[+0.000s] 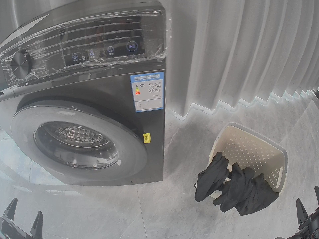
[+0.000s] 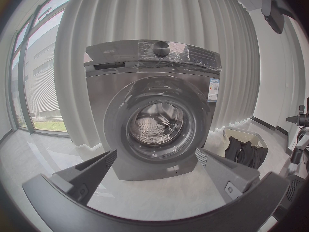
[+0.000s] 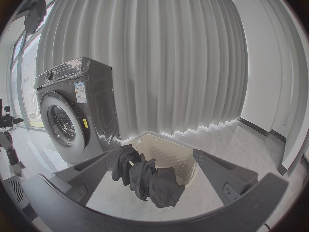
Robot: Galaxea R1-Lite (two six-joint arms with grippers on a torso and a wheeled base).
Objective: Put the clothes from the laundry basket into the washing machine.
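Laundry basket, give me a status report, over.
Open and empty: left gripper, right gripper. Dark clothes draped over the laundry basket rim, beside the washing machine. Machine door ajar: must open wider first.

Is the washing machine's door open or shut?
Open, but only slightly. The round door stands a little off the front of the washing machine, with a dark gap showing at its right rim.
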